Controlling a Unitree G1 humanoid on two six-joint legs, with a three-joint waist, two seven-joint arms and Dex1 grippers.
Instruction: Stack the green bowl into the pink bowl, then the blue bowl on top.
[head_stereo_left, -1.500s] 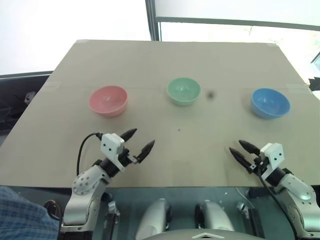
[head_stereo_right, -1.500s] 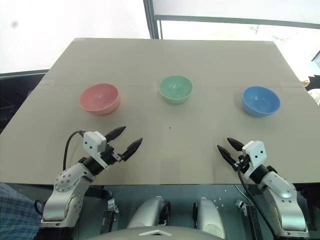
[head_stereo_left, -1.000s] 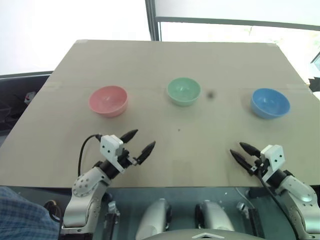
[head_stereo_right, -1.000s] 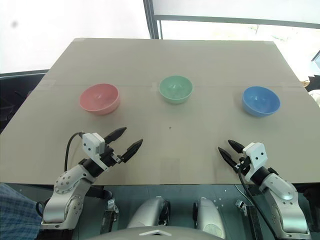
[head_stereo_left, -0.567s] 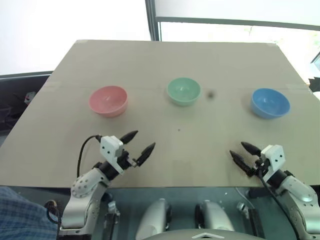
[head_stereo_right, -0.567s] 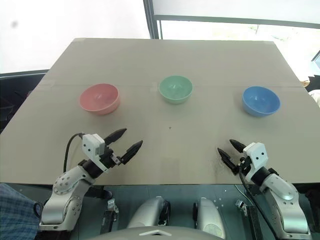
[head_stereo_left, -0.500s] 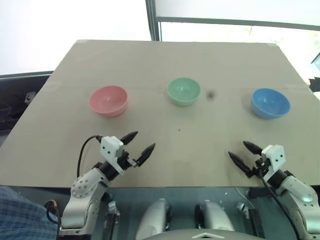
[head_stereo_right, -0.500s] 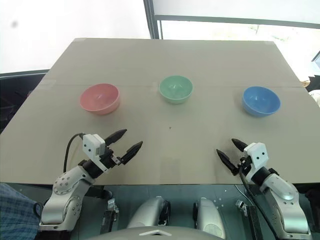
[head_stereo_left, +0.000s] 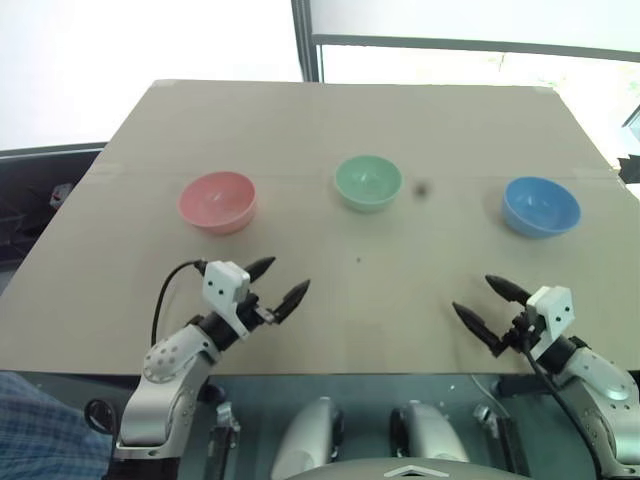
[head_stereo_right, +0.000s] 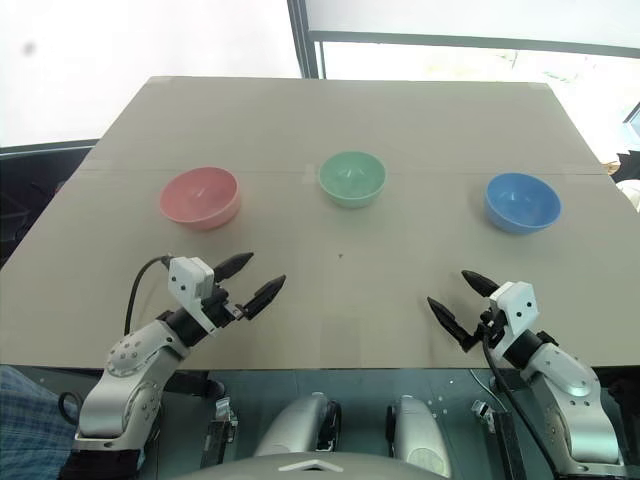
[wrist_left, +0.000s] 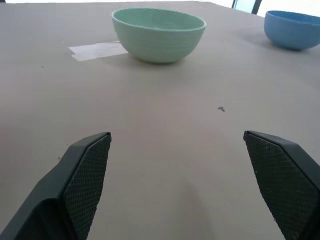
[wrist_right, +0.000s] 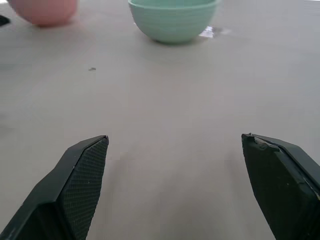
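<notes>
Nearest, the left end effector (head_stereo_left: 277, 282) and right end effector (head_stereo_left: 487, 315) hover over the tabletop's (head_stereo_left: 340, 290) near edge, fingers spread apart, both empty. Nothing is stacked yet. Beyond them, well apart in a row: the pink bowl (head_stereo_left: 216, 201) left, the green bowl (head_stereo_left: 368, 182) centre, the blue bowl (head_stereo_left: 541, 206) right. Next, judging from this, one end effector must reach for the green bowl's rim. The tabletop is plain tan board; bright windows (head_stereo_left: 450, 20) lie beyond.
</notes>
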